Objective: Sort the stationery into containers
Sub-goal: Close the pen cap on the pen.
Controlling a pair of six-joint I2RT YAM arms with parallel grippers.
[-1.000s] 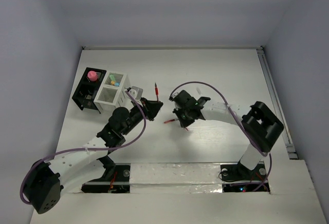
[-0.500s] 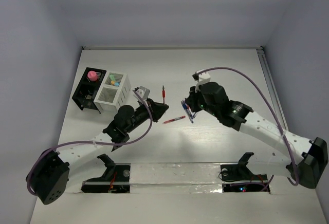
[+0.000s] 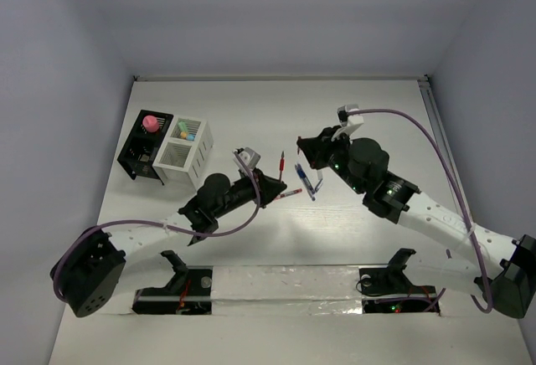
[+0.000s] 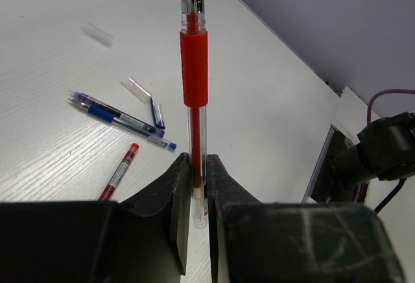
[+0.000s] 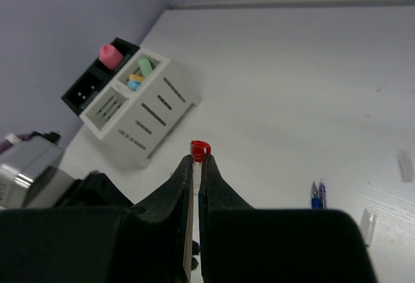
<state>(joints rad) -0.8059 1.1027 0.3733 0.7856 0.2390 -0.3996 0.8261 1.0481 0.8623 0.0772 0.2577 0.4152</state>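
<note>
1. Left gripper, near the middle of the table. Jaws are pinched tight on the lower end of a red pen. The pen stands clear of the table, its metal tip pointing away from the gripper.
2. Second red pen lies flat on the table at 3 o'clock of the left gripper, just beside it. Nothing grips it.
3. Blue pens, a pair lying side by side, sit at 1 o'clock of the second red pen, close by. The left wrist view shows a short blue cap just beside them and clear caps a little farther out.
4. Right gripper hangs above the table at 12 o'clock of the blue pens, fingers pressed together. A small red ring-shaped bit shows right at the fingertips. Cannot tell whether it is pinched or lies beyond them.
5. The containers are at 10 o'clock of the left gripper, well apart from both arms. The white box touches the black box, which is on its 9 o'clock side.
6. The far compartment of the white box holds the coloured bits, mint green, pale blue and orange.
7. A pink-topped piece stands in the far end of the black box.
</note>
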